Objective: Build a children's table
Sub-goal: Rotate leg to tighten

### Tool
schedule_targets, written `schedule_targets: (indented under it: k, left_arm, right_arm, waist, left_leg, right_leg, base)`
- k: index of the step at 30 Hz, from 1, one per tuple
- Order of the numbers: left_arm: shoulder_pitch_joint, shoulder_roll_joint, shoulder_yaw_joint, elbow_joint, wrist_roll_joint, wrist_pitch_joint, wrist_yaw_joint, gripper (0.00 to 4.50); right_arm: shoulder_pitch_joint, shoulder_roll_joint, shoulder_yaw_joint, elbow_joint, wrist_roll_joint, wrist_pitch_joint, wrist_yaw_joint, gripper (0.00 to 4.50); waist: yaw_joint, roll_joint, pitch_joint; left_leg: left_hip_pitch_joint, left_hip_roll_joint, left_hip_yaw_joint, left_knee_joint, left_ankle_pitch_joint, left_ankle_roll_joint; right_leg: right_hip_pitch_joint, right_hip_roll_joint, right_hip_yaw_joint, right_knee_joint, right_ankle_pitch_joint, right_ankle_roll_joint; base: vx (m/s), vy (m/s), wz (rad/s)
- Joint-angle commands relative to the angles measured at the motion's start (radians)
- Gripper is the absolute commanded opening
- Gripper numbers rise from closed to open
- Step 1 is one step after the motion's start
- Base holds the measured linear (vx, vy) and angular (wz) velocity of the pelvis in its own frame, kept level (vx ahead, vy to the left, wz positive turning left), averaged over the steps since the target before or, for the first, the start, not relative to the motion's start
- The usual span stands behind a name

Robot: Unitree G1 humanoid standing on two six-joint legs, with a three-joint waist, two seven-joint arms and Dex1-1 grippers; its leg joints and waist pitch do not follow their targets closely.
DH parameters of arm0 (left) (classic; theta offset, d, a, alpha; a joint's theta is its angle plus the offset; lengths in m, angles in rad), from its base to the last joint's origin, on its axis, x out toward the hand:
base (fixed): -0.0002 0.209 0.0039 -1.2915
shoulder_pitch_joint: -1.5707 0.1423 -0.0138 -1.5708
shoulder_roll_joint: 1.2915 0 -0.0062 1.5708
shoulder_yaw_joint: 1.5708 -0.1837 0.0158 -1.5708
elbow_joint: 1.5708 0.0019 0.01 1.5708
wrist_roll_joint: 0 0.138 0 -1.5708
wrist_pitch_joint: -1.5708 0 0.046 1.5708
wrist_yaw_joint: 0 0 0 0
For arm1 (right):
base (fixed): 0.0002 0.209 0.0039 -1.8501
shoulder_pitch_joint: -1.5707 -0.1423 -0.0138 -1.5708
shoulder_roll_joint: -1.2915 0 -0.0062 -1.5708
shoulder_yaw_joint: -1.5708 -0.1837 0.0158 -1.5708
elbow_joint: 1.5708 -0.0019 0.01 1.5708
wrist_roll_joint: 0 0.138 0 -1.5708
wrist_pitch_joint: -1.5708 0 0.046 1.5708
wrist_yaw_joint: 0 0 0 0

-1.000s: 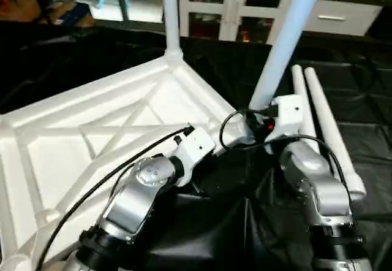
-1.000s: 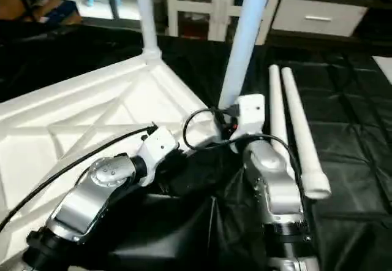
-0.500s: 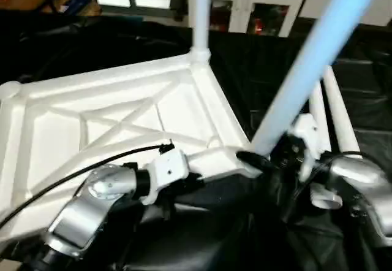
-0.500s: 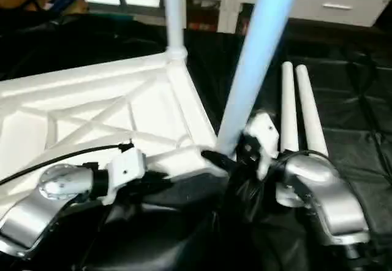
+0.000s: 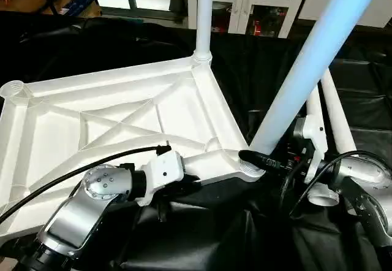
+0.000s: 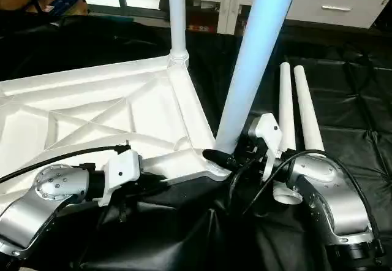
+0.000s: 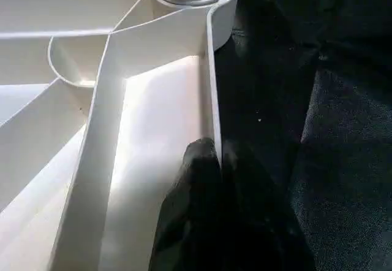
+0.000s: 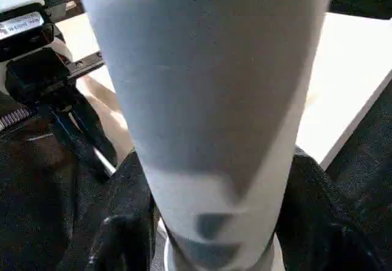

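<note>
The children's table's white tabletop [image 5: 122, 99] lies underside up, its X ribs showing. One white leg [image 5: 204, 13] stands upright in the far corner socket. A second leg [image 5: 306, 68] leans in the near right socket [image 5: 251, 171]. My right gripper [image 8: 220, 222] is shut on this leg just above the socket, with a black finger [image 8: 131, 222] on each side. My left gripper [image 7: 214, 160] is shut on the tabletop's near rim, beside that same corner. Two loose legs [image 6: 300, 105] lie side by side to the right.
The tabletop rests on a black-draped work table [image 5: 245, 68] whose cloth bunches up under my forearms. An open socket [image 5: 13, 90] marks the tabletop's far left corner. White cabinets [image 6: 331, 10] stand beyond the far edge.
The whole view has shifted with the camera. My right wrist has swung round the leaning leg's foot and sits lower beside the socket. The left gripper keeps its hold on the rim.
</note>
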Motion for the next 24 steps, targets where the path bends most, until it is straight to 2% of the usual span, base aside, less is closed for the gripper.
schedule_targets:
  k: [1, 7, 8, 9, 10, 11, 12, 13, 14, 15, 16, 17, 18, 20, 23, 24]
  left_arm:
    - [0.039, 0.008, -0.058, 0.049, 0.014, 0.018, -0.024, 0.00]
    - [0.027, -0.022, -0.077, 0.034, 0.022, 0.066, 0.003, 0.00]
    - [0.022, -0.032, -0.082, 0.033, 0.027, 0.081, 0.015, 0.00]
    - [0.022, -0.032, -0.082, 0.033, 0.027, 0.081, 0.015, 0.00]
    - [0.014, -0.050, -0.086, 0.034, 0.030, 0.109, 0.037, 0.00]
    - [-0.017, -0.128, -0.098, 0.045, 0.062, 0.209, 0.132, 0.00]
    - [-0.019, -0.131, -0.098, 0.046, 0.063, 0.214, 0.137, 0.00]
    - [-0.046, -0.210, -0.101, 0.068, 0.091, 0.292, 0.228, 0.00]
    - [-0.053, -0.230, -0.101, 0.075, 0.097, 0.309, 0.250, 0.00]
    - [-0.082, -0.318, -0.099, 0.115, 0.113, 0.355, 0.333, 0.00]
    - [-0.085, -0.326, -0.098, 0.119, 0.114, 0.358, 0.339, 0.00]
    - [-0.106, -0.375, -0.107, 0.144, 0.119, 0.365, 0.372, 0.00]
    - [-0.115, -0.389, -0.119, 0.150, 0.120, 0.350, 0.370, 0.00]
    - [-0.120, -0.388, -0.135, 0.146, 0.117, 0.321, 0.346, 0.00]
    - [-0.111, -0.354, -0.139, 0.124, 0.112, 0.301, 0.308, 0.00]
    - [-0.096, -0.311, -0.136, 0.104, 0.118, 0.288, 0.270, 0.00]
  right_arm:
    - [0.012, 0.004, 0.014, -0.005, 0.015, 0.005, 0.016, 2.07]
    - [0.017, 0.064, 0.054, 0.020, -0.070, 0.040, -0.145, 2.01]
    - [0.017, 0.081, 0.062, 0.022, -0.085, 0.055, -0.181, 2.00]
    - [0.017, 0.081, 0.062, 0.022, -0.085, 0.055, -0.181, 2.00]
    - [0.015, 0.104, 0.070, 0.025, -0.097, 0.073, -0.218, 1.99]
    - [0.000, 0.213, 0.065, 0.058, -0.135, 0.168, -0.403, 1.99]
    - [-0.001, 0.217, 0.064, 0.060, -0.137, 0.171, -0.411, 1.98]
    - [-0.017, 0.303, 0.059, 0.105, -0.178, 0.223, -0.557, 1.98]
    - [-0.022, 0.322, 0.059, 0.118, -0.189, 0.228, -0.588, 1.97]
    - [-0.043, 0.388, 0.077, 0.171, -0.221, 0.220, -0.661, 1.96]
    - [-0.044, 0.393, 0.079, 0.175, -0.223, 0.219, -0.664, 1.96]
    - [-0.063, 0.434, 0.097, 0.211, -0.234, 0.210, -0.686, 1.96]
    - [-0.077, 0.453, 0.104, 0.235, -0.232, 0.198, -0.685, 1.96]
    - [-0.092, 0.464, 0.113, 0.254, -0.227, 0.170, -0.668, 1.96]
    - [-0.095, 0.444, 0.115, 0.228, -0.213, 0.149, -0.613, 1.96]
    - [-0.092, 0.412, 0.107, 0.187, -0.197, 0.134, -0.550, 1.96]
  waist:
    - [-0.003, -0.008, -0.046]
    - [-0.006, -0.006, -0.040]
    - [-0.009, -0.006, -0.033]
    - [-0.009, -0.006, -0.033]
    - [-0.011, -0.007, -0.029]
    - [-0.014, -0.004, -0.023]
    - [-0.019, -0.003, -0.016]
    - [-0.024, -0.003, -0.010]
    - [-0.032, -0.004, -0.012]
    - [-0.039, -0.003, -0.012]
    - [-0.044, -0.001, -0.010]
    - [-0.051, -0.001, -0.010]
    - [-0.052, 0.002, -0.009]
    - [-0.058, 0.004, -0.007]
    - [-0.061, 0.005, -0.008]
    - [-0.059, 0.005, -0.009]
  left_leg:
    - [0.013, 0.080, -0.030, -0.060, -0.107, 0.121]
    - [0.013, 0.081, -0.033, -0.068, -0.171, 0.088]
    - [0.014, 0.083, -0.035, -0.075, -0.225, 0.059]
    - [0.014, 0.083, -0.035, -0.075, -0.225, 0.059]
    - [0.017, 0.081, -0.038, -0.079, -0.279, 0.036]
    - [0.022, 0.081, -0.040, -0.083, -0.333, 0.012]
    - [0.027, 0.079, -0.045, -0.087, -0.382, -0.023]
    - [0.031, 0.075, -0.049, -0.087, -0.424, -0.043]
    - [0.041, 0.069, -0.059, -0.084, -0.485, -0.074]
    - [0.040, 0.068, -0.069, -0.088, -0.530, -0.085]
    - [0.036, 0.068, -0.072, -0.091, -0.546, -0.089]
    - [0.039, 0.067, -0.082, -0.099, -0.607, -0.091]
    - [0.041, 0.065, -0.085, -0.100, -0.630, -0.091]
    - [0.047, 0.062, -0.093, -0.105, -0.690, -0.088]
    - [0.034, 0.065, -0.099, -0.114, -0.704, -0.081]
    - [0.032, 0.064, -0.100, -0.114, -0.697, -0.077]
  right_leg:
    - [0.042, -0.057, 0.037, -0.051, -0.085, -0.270]
    - [0.039, -0.059, 0.038, -0.061, -0.190, -0.251]
    - [0.035, -0.060, 0.039, -0.070, -0.280, -0.230]
    - [0.035, -0.060, 0.039, -0.070, -0.280, -0.230]
    - [0.032, -0.061, 0.040, -0.077, -0.365, -0.207]
    - [0.024, -0.061, 0.042, -0.085, -0.453, -0.181]
    - [0.015, -0.059, 0.042, -0.093, -0.538, -0.158]
    - [0.008, -0.059, 0.041, -0.098, -0.612, -0.136]
    - [0.001, -0.061, 0.035, -0.108, -0.724, -0.087]
    - [0.004, -0.059, 0.029, -0.112, -0.739, -0.055]
    - [0.007, -0.059, 0.026, -0.111, -0.721, -0.051]
    - [0.010, -0.053, 0.018, -0.117, -0.687, -0.031]
    - [0.007, -0.052, 0.017, -0.118, -0.683, -0.028]
    - [0.005, -0.046, 0.011, -0.124, -0.659, -0.020]
    - [0.017, -0.054, 0.010, -0.122, -0.605, -0.023]
    - [0.020, -0.057, 0.011, -0.122, -0.601, -0.024]
  base:
    - [0.000, 0.000, 0.00]
    - [0.000, 0.000, 0.00]
    - [0.000, 0.000, 0.00]
    - [0.000, 0.000, 0.00]
    - [0.000, 0.000, 0.00]
    - [0.000, 0.000, 0.00]
    - [-0.052, 0.002, 0.01]
    - [-0.084, 0.009, -0.01]
    - [-0.084, 0.009, -0.01]
    - [-0.091, 0.032, -0.07]
    - [-0.068, 0.052, -0.11]
    - [-0.091, 0.080, -0.13]
    - [-0.053, 0.056, -0.07]
    - [-0.025, 0.025, -0.02]
    - [0.000, 0.000, 0.00]
    - [0.000, 0.000, 0.00]
